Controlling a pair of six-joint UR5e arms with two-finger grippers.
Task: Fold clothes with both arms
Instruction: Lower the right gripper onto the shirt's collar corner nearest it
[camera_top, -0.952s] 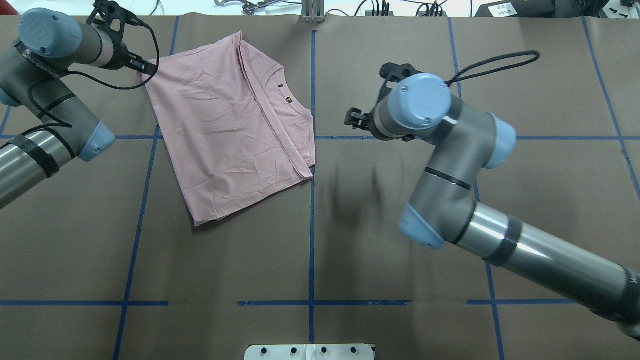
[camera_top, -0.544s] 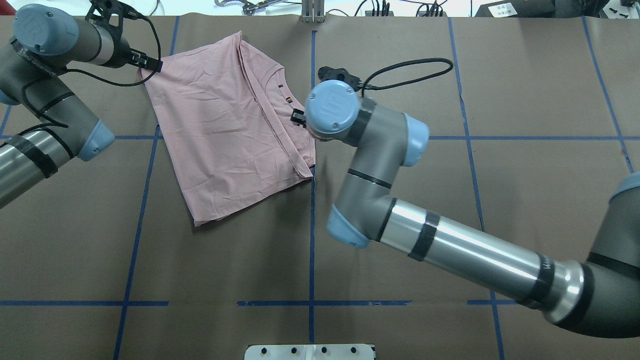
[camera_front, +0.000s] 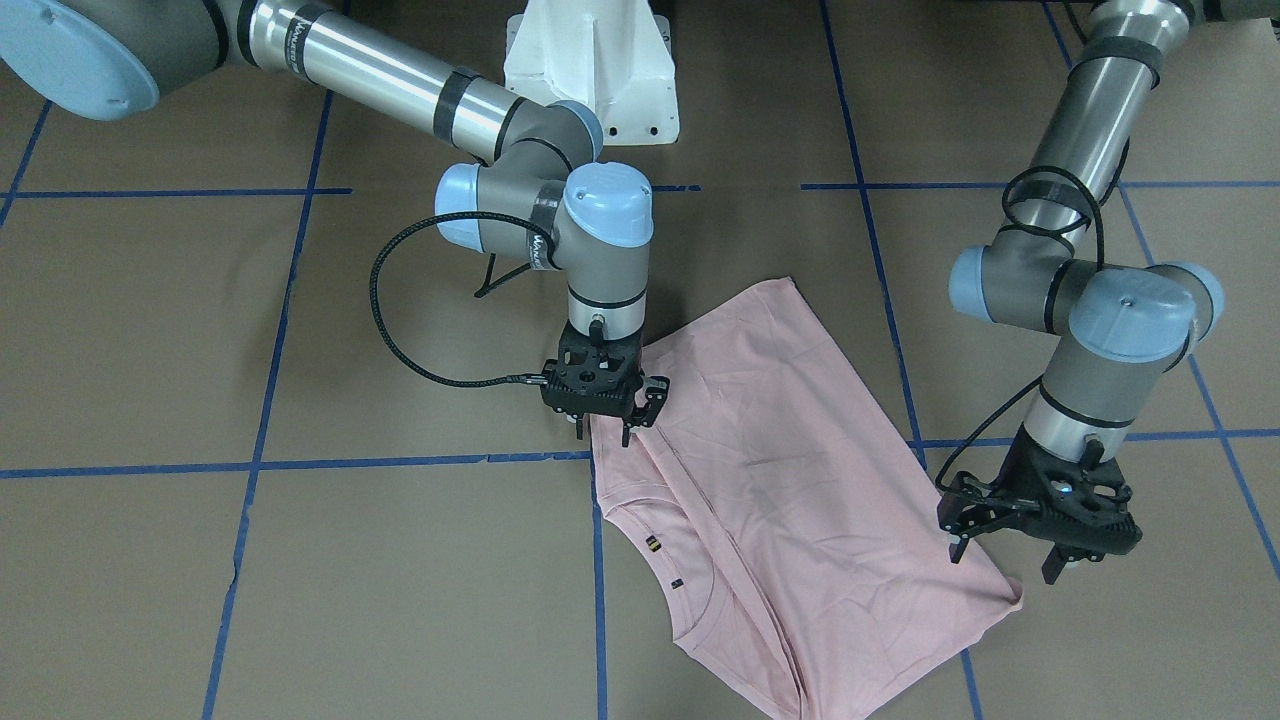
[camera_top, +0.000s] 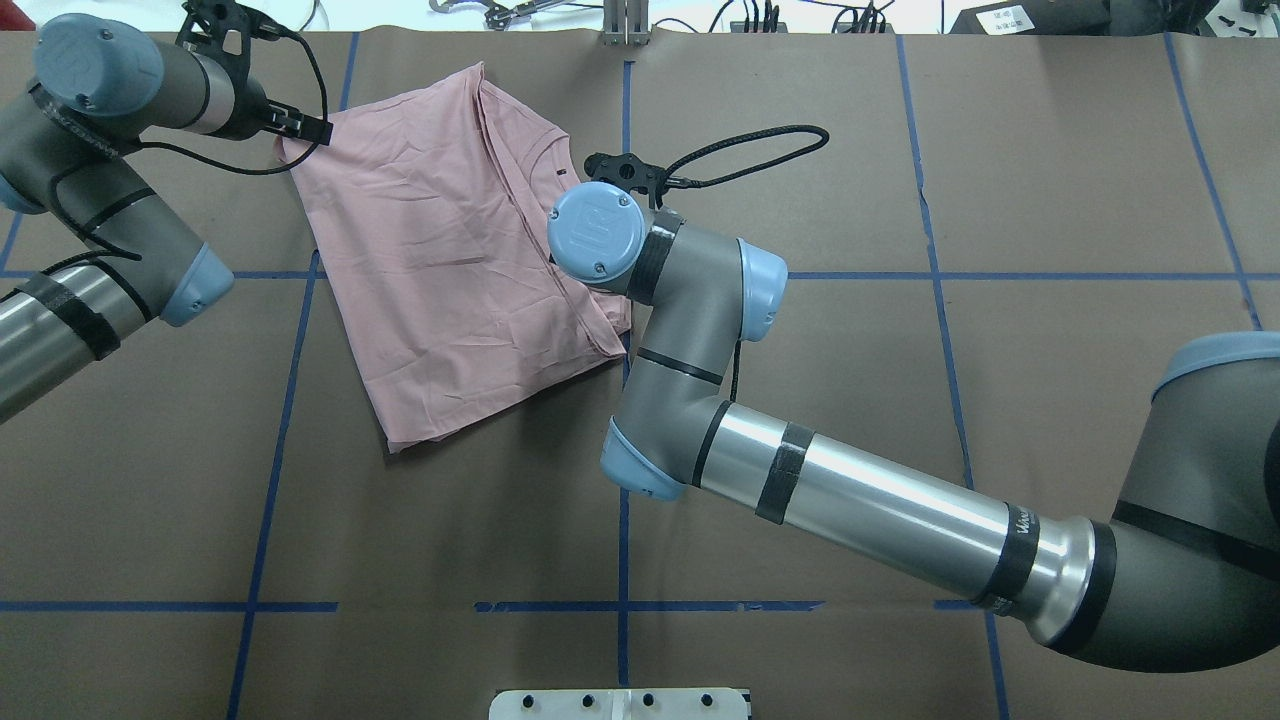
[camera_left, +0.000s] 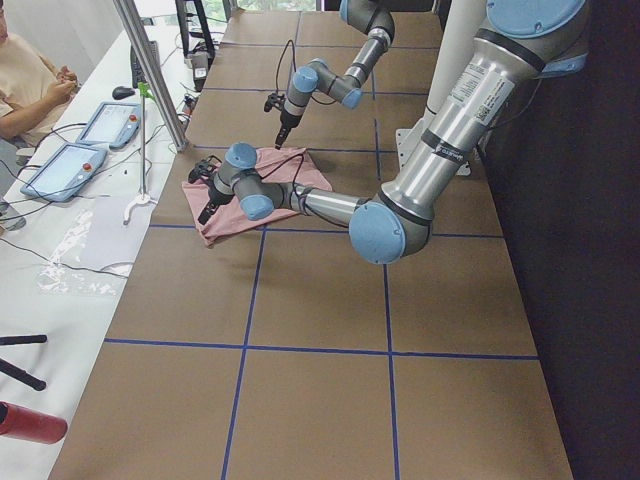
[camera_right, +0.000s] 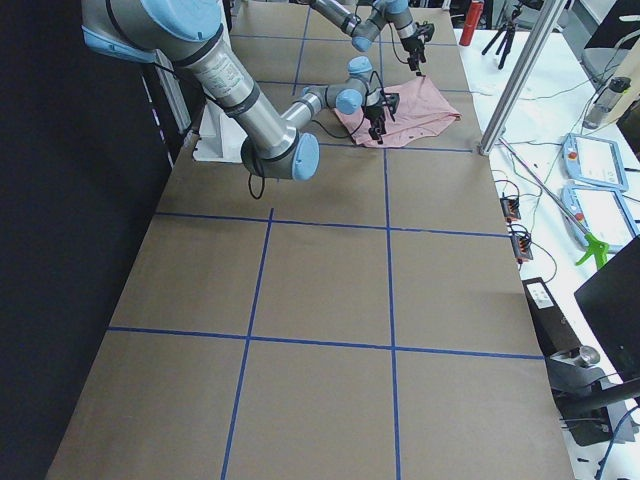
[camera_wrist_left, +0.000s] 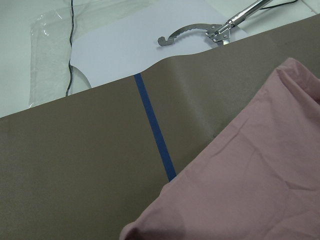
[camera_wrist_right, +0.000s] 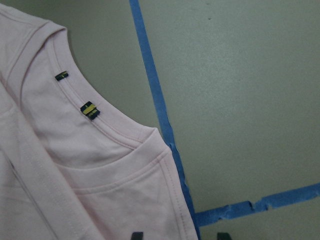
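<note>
The pale pink T-shirt lies folded and flat on the brown table, also in the overhead view. Its collar with two small dark tags faces the right side. My right gripper is open and low at the shirt's edge beside the collar. In the right wrist view one fingertip is over the cloth and the other over the table. My left gripper is open at the shirt's far-left corner, its fingers on either side of the cloth edge. No print shows.
Blue tape lines grid the table. The white pedestal base stands at the robot's side. Beyond the far table edge lie a metal tool, tablets and cables. An operator sits beyond that edge.
My right arm has swung left across the table and come down at the shirt's collar-side edge. My left gripper has stayed at the far-left corner.
</note>
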